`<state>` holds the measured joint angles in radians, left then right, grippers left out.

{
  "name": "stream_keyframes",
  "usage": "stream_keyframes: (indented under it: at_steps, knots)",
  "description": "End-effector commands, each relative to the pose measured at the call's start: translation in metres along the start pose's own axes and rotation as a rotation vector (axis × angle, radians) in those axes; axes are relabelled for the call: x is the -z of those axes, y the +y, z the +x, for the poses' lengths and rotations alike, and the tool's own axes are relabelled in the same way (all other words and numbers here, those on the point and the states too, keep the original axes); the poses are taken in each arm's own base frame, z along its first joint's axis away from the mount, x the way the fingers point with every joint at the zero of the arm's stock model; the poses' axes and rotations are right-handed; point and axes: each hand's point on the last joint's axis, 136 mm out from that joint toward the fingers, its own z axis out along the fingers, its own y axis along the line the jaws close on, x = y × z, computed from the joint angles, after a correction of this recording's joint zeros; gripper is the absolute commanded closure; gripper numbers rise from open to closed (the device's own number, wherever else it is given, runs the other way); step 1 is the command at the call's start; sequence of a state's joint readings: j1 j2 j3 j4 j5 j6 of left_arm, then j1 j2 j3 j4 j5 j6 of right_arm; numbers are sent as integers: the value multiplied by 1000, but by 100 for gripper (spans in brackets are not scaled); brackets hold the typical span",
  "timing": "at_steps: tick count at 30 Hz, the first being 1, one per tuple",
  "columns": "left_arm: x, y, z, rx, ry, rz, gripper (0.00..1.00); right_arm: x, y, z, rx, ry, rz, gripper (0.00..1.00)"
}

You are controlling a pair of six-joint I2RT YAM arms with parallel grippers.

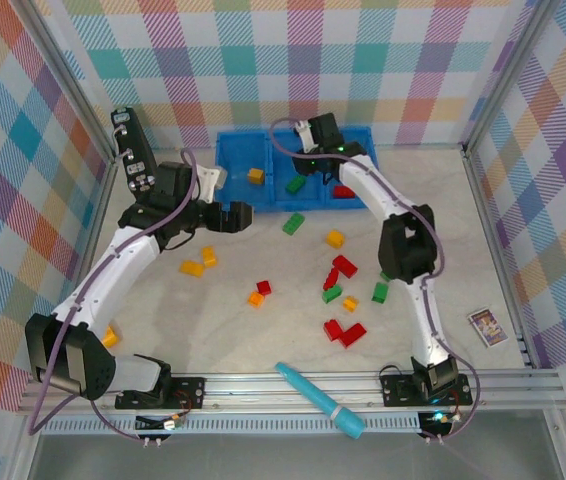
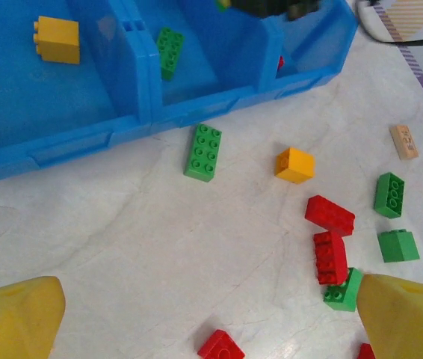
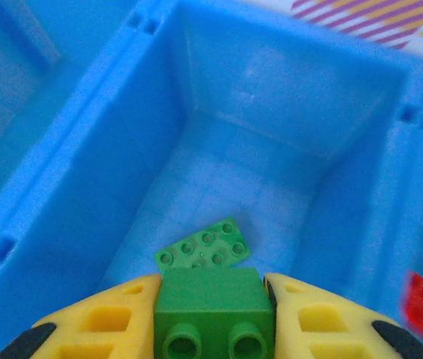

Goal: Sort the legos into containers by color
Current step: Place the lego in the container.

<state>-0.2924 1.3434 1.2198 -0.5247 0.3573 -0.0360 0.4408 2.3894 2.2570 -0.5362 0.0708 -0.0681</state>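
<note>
The blue three-compartment bin stands at the back of the table. My right gripper hangs over its middle compartment, shut on a green brick; a flat green brick lies on the floor below. A yellow brick lies in the left compartment and a red one in the right. My left gripper is open and holds nothing, above the table in front of the bin. Loose red, green and yellow bricks lie scattered mid-table.
A teal stick lies by the front rail and a small picture card at the right. A tan piece lies right of the bricks. Plaid walls close in the table on three sides.
</note>
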Motion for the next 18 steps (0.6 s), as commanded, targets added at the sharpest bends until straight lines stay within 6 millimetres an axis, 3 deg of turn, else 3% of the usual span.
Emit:
stream_keyframes:
  at_steps: [1, 5, 9, 13, 18]
  knots:
    - [-5, -2, 13, 4, 49, -3, 0, -12, 5, -1, 28, 12, 0, 69]
    - [-21, -11, 16, -33, 55, -13, 0, -25, 9, 7, 31, 35, -9, 63]
    - [-49, -14, 30, -91, 116, -59, 0, -23, 13, 12, 73, 48, -26, 52]
    - [-80, -21, 39, -112, 182, -88, 0, -4, 27, 3, 58, 27, -100, 44]
    - [-111, -33, 40, -155, 193, -105, 1, 28, 29, -13, 68, -14, -104, 43]
